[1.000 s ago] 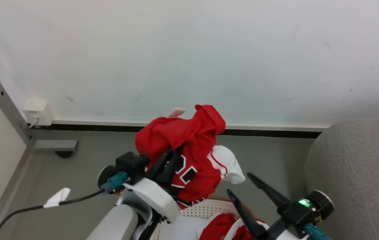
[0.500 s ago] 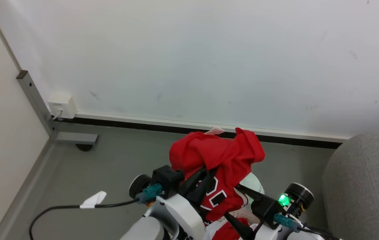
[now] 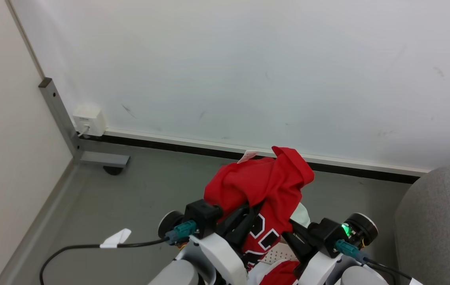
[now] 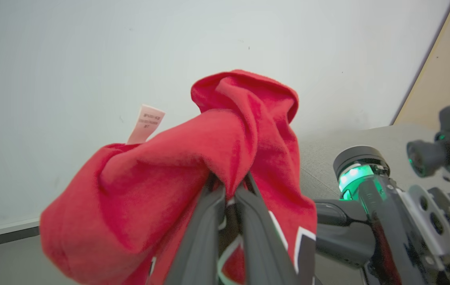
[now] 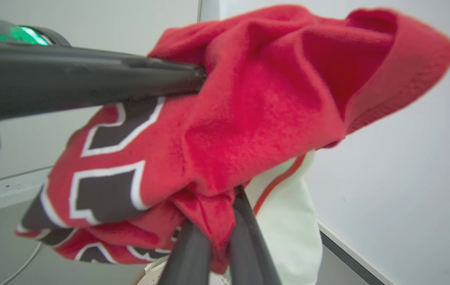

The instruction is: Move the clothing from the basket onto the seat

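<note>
A small pale tag (image 4: pixel 145 123) stands up from the red garment (image 3: pixel 262 186). It carries some lines of print, but they are too small for us to read. On the garment there are big black letters (image 5: pixel 102 194) with a white outline. The folds cut them, so we cannot tell which letters they are.

The garment is up in the air, above the basket (image 3: pixel 278 253) and in front of the white wall (image 3: pixel 248 59). The left gripper (image 4: pixel 228 190) is clenched on it: the two fingers are pressed close, a fold of red cloth goes down between them, and the rest hangs over the tips like a hood. The right gripper (image 5: pixel 217 215) is clenched too, on a lower fold just beside a white part with a red stripe (image 5: pixel 288 221). In the right wrist view a finger of the left gripper enters the same bundle from the upper left, so the two grips are near each other.

A bit of the basket's perforated cream wall shows between the two arms, with another red piece (image 3: pixel 284 275) in it. The sofa (image 3: pixel 438 221) is on the robot's right. Its rounded edge is apart from the garment, with bare grey floor (image 3: pixel 351 198) between them. On the left the floor is wider. A black cable (image 3: pixel 90 246) with a white paper flag (image 3: pixel 116 238) hangs over it from the left arm, and a metal post (image 3: pixel 56 105) and a socket box (image 3: pixel 89 118) stand at the corner.
</note>
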